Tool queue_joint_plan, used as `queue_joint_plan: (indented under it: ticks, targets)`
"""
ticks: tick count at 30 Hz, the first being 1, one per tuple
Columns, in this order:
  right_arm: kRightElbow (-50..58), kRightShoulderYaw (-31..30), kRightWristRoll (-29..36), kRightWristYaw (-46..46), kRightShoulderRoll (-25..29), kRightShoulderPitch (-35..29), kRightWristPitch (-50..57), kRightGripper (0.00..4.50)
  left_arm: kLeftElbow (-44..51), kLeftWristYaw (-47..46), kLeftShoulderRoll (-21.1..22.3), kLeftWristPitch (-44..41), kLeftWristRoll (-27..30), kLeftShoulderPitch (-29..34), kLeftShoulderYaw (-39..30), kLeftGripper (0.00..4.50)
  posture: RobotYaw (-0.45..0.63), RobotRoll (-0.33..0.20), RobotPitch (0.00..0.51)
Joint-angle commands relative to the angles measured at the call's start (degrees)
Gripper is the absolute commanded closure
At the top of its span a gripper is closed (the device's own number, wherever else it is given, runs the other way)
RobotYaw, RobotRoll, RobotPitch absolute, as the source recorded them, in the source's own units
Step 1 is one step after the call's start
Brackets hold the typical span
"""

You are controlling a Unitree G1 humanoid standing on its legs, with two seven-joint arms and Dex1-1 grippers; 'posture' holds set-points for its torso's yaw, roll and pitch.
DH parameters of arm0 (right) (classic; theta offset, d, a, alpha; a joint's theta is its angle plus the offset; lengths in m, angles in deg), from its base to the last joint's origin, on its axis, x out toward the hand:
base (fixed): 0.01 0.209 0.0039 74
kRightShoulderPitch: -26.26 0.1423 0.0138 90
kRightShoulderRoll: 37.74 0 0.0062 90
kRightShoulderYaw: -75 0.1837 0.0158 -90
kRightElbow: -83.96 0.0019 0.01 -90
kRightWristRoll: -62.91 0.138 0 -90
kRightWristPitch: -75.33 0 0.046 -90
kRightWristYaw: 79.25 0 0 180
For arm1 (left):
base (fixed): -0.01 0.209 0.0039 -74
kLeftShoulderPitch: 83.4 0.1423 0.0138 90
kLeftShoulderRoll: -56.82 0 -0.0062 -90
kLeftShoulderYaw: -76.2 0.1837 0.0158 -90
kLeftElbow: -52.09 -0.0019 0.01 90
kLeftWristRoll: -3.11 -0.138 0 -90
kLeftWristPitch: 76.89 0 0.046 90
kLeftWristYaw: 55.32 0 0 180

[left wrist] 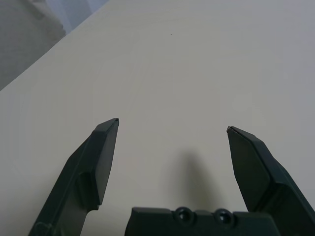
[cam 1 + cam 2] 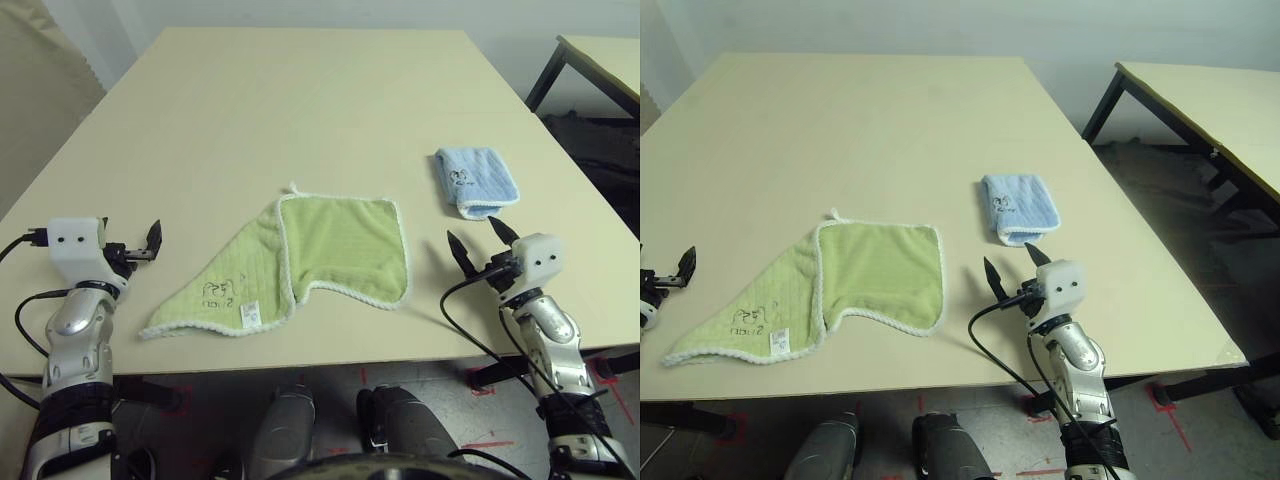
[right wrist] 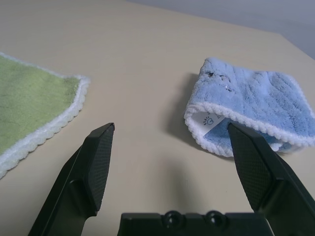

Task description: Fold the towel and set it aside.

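Towel [image 2: 320, 255] first: a light yellow-green terry cloth edged in white stitching, lying flat near the front edge of the beige table [image 2: 300, 110], roughly midway between the two arms. It is partly folded. The right part forms a squarish panel doubled over, its nap smooth, while the left part runs out in a single layer to a long point toward the near left. On that lower layer sit a small dark printed drawing [image 2: 222, 290] and, close to the near hem, a white tag [image 2: 249, 314]. A small white loop [image 2: 293, 186] sticks out at the far edge where the fold begins.

Right of it and a little farther back lies a smaller light blue towel [image 2: 477, 181], folded into a compact bundle, well apart from the green one.

Left gripper [image 2: 143, 247] hovers to the left of the towel, fingers spread wide over bare tabletop, holding nothing. Right gripper [image 2: 482, 245] hovers just near of the blue towel, fingers likewise spread and empty.
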Motion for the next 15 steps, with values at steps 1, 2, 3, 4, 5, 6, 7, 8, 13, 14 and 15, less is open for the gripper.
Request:
queue_joint_plan:
  ticks: [1, 2, 3, 4, 5, 6, 7, 8, 13, 14, 15]
  targets:
    - [-0.1, 0.2, 0.3, 0.0, 0.2, -0.1, 0.4, 0.04, -0.7, 0.2, 0.0, 0.5, -0.4, 0.0, 0.7, 0.0, 0.14, 0.0, 0.095]
    - [-0.1, 0.1, 0.3, -0.1, 0.2, 0.0, 0.4, 0.04, -0.6, 0.1, 0.0, 0.5, -0.4, 0.1, 0.7, 0.0, 0.14, 0.0, 0.095]
    - [-0.1, 0.1, 0.4, -0.1, 0.2, 0.0, 0.4, 0.04, -0.5, 0.1, -0.1, 0.4, -0.4, 0.1, 0.7, 0.0, 0.14, 0.0, 0.095]
    - [-0.1, 0.1, 0.4, -0.1, 0.2, 0.0, 0.3, 0.04, -0.4, 0.1, -0.1, 0.4, -0.4, 0.2, 0.7, 0.0, 0.14, 0.0, 0.095]
    - [-0.1, 0.1, 0.4, -0.1, 0.2, 0.0, 0.3, 0.04, -0.3, 0.1, -0.1, 0.4, -0.4, 0.2, 0.6, 0.0, 0.14, 0.0, 0.095]
    - [-0.1, 0.1, 0.4, -0.1, 0.2, 0.0, 0.4, 0.04, -0.2, 0.1, 0.0, 0.4, -0.3, 0.3, 0.6, 0.0, 0.15, 0.0, 0.095]
    - [-0.1, 0.0, 0.3, -0.1, 0.1, 0.1, 0.4, 0.04, -0.1, 0.1, 0.0, 0.4, -0.3, 0.3, 0.5, 0.0, 0.15, 0.0, 0.095]
    - [-0.1, 0.0, 0.3, -0.1, 0.1, 0.0, 0.4, 0.04, -0.1, 0.2, 0.1, 0.4, -0.3, 0.4, 0.5, 0.0, 0.15, 0.0, 0.096]
    - [0.0, 0.0, 0.3, -0.1, 0.1, -0.1, 0.5, 0.04, -0.5, 1.0, 1.2, 0.8, 0.2, 0.2, -0.1, 0.0, 0.15, 0.0, 0.097]
    - [0.0, 0.0, 0.3, -0.1, 0.1, -0.1, 0.5, 0.04, -0.7, 1.5, 1.5, 1.1, 0.4, 0.1, -0.3, 0.0, 0.15, 0.0, 0.097]
    - [0.0, 0.0, 0.3, -0.1, 0.2, 0.0, 0.5, 0.04, -0.7, 2.0, 1.7, 1.4, 0.7, 0.0, -0.4, 0.0, 0.15, 0.0, 0.097]
